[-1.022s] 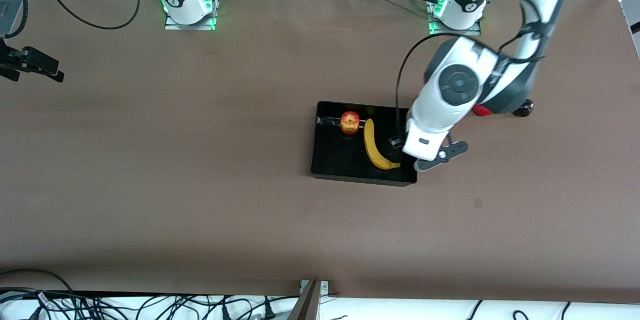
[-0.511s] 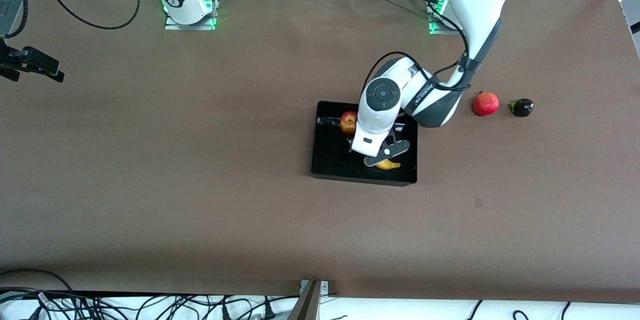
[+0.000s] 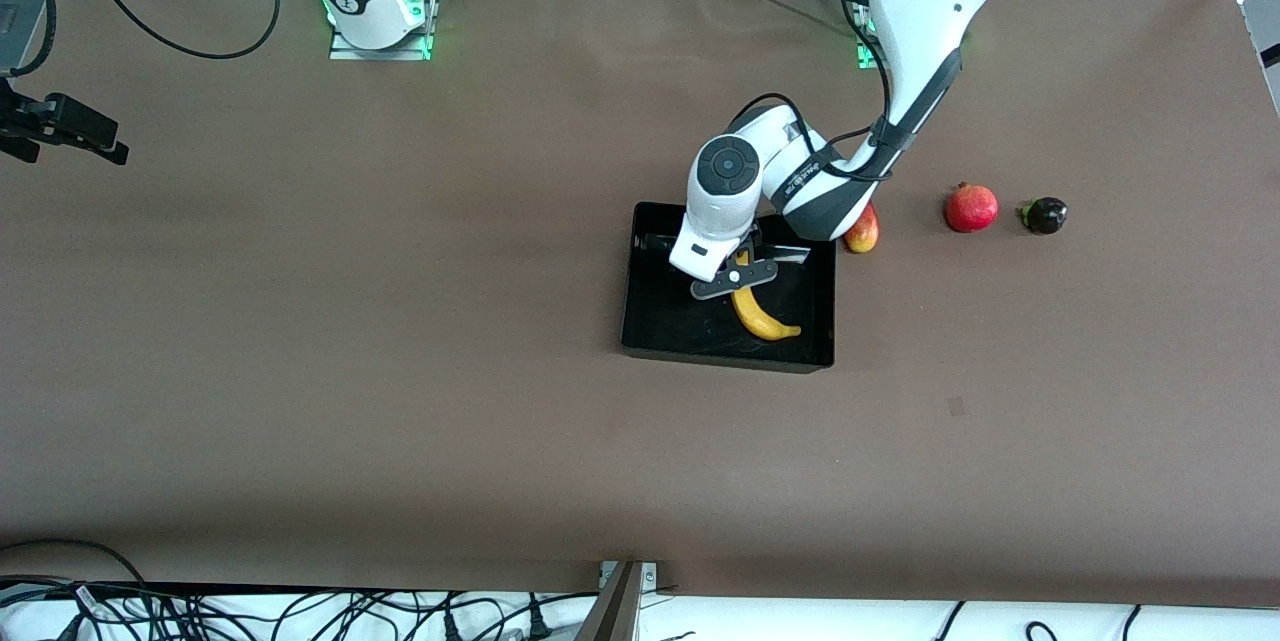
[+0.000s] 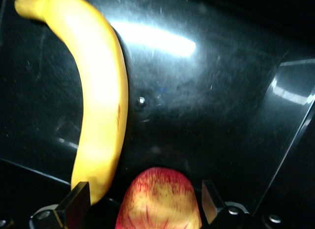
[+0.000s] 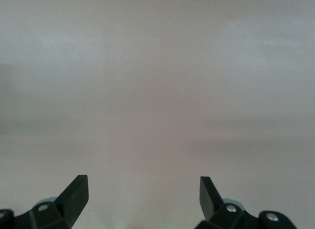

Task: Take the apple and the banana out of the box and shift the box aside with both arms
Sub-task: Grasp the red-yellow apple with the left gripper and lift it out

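The banana [image 3: 757, 307] lies in the box [image 3: 650, 321] on the worktop [image 3: 400, 371]. The left gripper [image 3: 727, 273] reaches steeply into the box, fingers [image 4: 78, 202] spread around the apple [image 4: 160, 199]. The right gripper [image 5: 142, 199] waits over bare worktop, fingers apart and empty.

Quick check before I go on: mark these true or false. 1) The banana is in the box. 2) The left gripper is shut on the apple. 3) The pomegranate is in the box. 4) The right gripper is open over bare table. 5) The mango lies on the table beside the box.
1) True: the banana lies in the box.
2) False: the left gripper is open, a finger on either side of the apple, gaps showing.
3) False: the pomegranate sits on the table, toward the left arm's end.
4) True: the right gripper is open; only table shows under it.
5) True: the mango is just outside the box wall.
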`<action>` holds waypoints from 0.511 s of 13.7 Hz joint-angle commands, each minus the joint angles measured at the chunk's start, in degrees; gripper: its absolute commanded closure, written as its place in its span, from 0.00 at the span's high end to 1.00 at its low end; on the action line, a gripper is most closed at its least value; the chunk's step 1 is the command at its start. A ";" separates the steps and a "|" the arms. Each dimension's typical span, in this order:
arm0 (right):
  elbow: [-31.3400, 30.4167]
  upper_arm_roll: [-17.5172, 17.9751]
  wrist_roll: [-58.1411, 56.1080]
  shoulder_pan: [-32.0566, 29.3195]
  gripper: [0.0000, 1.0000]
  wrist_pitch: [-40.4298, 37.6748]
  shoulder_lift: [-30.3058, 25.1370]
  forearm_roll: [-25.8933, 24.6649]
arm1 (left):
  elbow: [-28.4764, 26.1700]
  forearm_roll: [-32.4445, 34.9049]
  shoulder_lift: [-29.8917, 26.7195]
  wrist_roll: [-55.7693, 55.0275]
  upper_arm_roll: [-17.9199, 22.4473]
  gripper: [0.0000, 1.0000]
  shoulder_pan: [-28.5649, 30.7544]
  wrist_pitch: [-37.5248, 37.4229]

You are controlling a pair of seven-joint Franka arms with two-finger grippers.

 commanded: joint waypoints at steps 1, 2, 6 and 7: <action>0.85 -0.01 0.16 -0.13 1.00 -0.60 0.22 0.63 | -1.56 1.39 -0.46 -0.28 -0.93 1.00 -0.04 0.91; 0.85 -0.01 0.16 -0.13 1.00 -0.60 0.22 0.63 | -1.56 1.39 -0.37 -0.37 -0.94 1.00 -0.13 1.09; 0.94 -0.01 0.24 -0.13 1.00 -0.60 0.22 0.63 | -2.70 1.39 -0.11 -1.07 -1.03 1.00 -0.22 3.20; 0.85 -0.01 0.25 -0.13 1.00 -0.60 0.22 0.63 | -2.71 1.30 0.33 -1.07 -0.94 1.00 -0.22 3.28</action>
